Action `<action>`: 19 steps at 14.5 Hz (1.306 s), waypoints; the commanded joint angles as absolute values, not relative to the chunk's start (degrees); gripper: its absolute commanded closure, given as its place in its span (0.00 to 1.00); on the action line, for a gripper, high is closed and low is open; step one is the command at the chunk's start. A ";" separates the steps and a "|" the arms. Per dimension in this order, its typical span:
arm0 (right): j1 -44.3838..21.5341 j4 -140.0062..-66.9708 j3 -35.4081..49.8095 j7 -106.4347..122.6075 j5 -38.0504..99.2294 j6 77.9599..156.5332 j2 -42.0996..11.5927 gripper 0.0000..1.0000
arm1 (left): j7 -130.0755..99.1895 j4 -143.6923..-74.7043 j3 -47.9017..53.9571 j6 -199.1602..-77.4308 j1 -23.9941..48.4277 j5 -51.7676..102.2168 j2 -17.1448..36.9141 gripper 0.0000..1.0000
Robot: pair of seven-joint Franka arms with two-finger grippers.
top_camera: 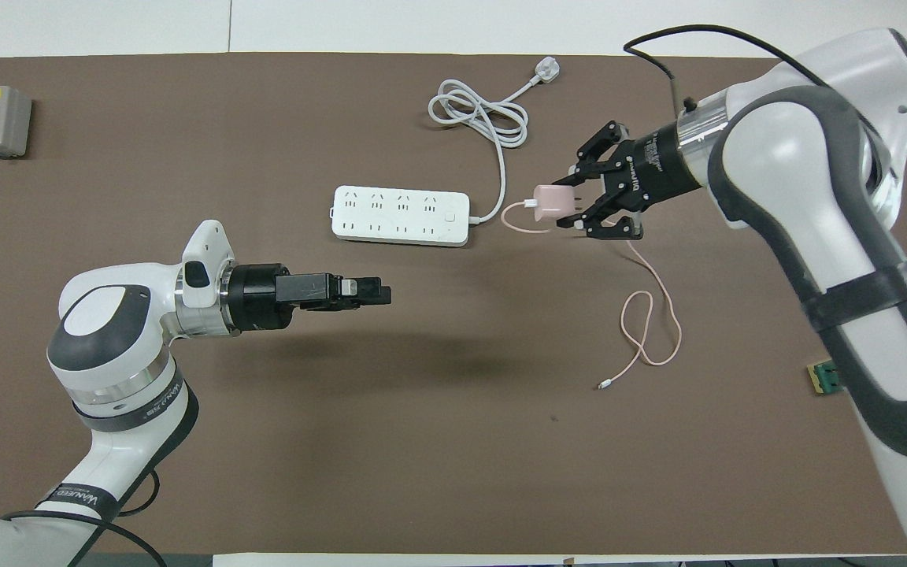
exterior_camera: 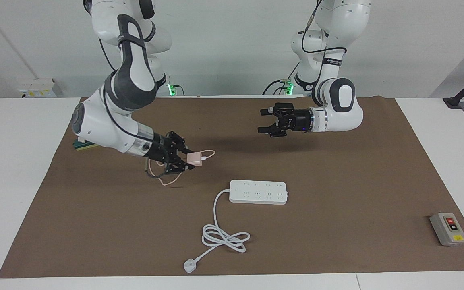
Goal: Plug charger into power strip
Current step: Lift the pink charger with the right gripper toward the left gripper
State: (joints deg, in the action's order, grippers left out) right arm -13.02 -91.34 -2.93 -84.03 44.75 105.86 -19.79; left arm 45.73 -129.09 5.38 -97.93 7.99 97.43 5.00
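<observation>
item: risks. we judge the likeliest fault to be a poor line-up at the socket: the charger (top_camera: 550, 204) sits sideways in the grip, prongs toward the gripper, so it needs turning before it can go down into the power strip (exterior_camera: 258, 192). the strip lies loose on the brown mat (exterior_camera: 336, 241); a slanted push may shove it along. the pink cable (top_camera: 653, 319) trails on the mat and may drag or snag as the charger travels.

item: right gripper (exterior_camera: 189, 160). we record it clamped on the charger, held in the air over bare mat, near the strip's corded end, not touching the strip.

item: left gripper (exterior_camera: 265, 122). we record its fingers spread, holding nothing, waiting in the air over mat nearer to the robots than the strip.

item: power strip. flat on the mat, mid-table, sockets up, its white cord (exterior_camera: 224, 237) coiled farther from the robots.
</observation>
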 commanded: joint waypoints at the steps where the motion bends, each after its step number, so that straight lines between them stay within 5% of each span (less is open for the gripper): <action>1: -18.35 -97.72 -3.16 -88.14 46.93 111.43 -15.21 1.00 | 50.52 -129.46 5.01 -96.68 8.09 98.88 7.64 0.02; 8: -28.20 -106.95 -3.34 -88.77 46.93 121.63 -10.90 1.00 | 51.42 -128.67 4.92 -97.47 8.44 100.19 8.35 0.02; 19: -28.92 -106.96 -3.43 -93.60 43.51 123.22 -10.11 1.00 | 51.33 -126.65 5.01 -106.51 10.98 100.28 8.52 0.03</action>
